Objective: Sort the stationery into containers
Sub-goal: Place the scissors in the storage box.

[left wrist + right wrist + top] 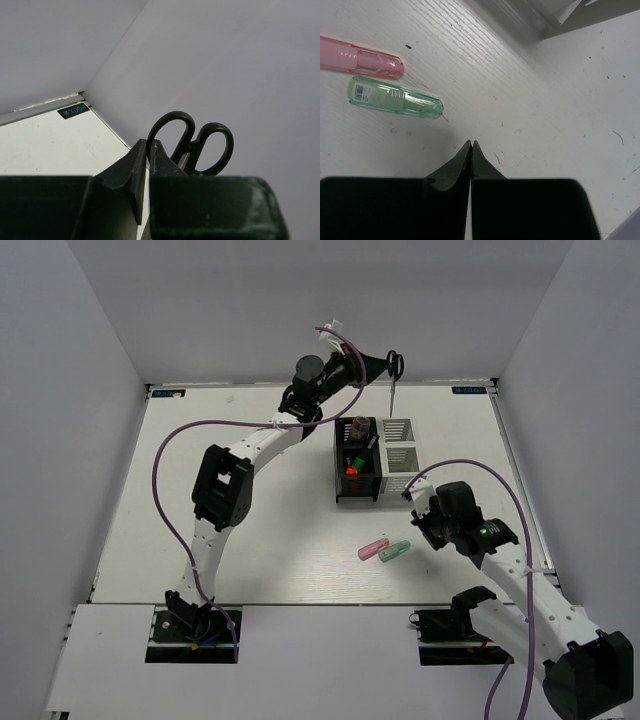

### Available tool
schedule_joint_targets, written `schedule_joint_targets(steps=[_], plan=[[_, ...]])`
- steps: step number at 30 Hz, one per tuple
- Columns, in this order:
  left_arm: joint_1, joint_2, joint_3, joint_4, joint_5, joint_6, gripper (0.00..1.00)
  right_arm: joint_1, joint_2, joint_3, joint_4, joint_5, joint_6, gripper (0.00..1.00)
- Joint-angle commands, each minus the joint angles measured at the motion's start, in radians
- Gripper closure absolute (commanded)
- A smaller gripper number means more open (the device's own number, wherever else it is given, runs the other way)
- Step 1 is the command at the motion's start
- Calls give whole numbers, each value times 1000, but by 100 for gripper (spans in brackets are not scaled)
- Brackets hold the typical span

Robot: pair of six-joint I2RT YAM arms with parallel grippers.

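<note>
My right gripper (471,144) is shut and empty, near the pink tube (360,56) and mint tube (395,97) on the table (250,540). Beyond, the black organizer (357,496) holds orange and green markers (353,463), with the white organizer (400,484) alongside. Above them my left gripper (149,145) pinches the scissors (192,142), blades down.

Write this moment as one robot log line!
left jaws: shut on scissors, blades down by white organizer | right jaws: shut, empty | pink tube, mint tube: loose on table | black organizer: holds markers

Table (250,540): black organizer (357,496), white organizer (401,481), pink tube (373,548), mint tube (394,552)
</note>
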Motion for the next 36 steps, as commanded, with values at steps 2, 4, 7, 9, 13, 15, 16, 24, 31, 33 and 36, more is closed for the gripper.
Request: schedule_joint_targets(steps=[2, 4, 7, 9, 13, 15, 16, 24, 31, 33, 36], plan=[[-3, 34, 71, 39, 2, -29, 100, -12, 1, -3, 18, -13, -10, 100], [-6, 56, 84, 36, 4, -31, 100, -17, 3, 0, 17, -22, -7, 100], [-9, 77, 111, 18, 1, -25, 100, -24, 6, 4, 9, -37, -5, 100], [-12, 86, 122, -2, -2, -8, 100, -31, 5, 7, 4, -49, -5, 100], [-22, 113, 133, -31, 1, 26, 100, -41, 3, 8, -2, -63, -4, 100], [-24, 126, 128, -33, -1, 29, 100, -40, 3, 8, -3, -66, -7, 100], [-24, 129, 125, -35, 2, 29, 100, -40, 3, 10, -3, -69, -5, 100], [-35, 160, 130, -94, 8, 76, 100, -44, 0, 8, -3, -74, -10, 100], [-45, 154, 122, -156, 14, 133, 96, -44, -5, 10, -3, -74, -11, 100], [-49, 153, 125, -185, 16, 150, 87, -46, -8, 7, -5, -72, -11, 100], [-52, 145, 131, -220, 14, 172, 66, -46, -5, 8, -2, -71, -7, 86]])
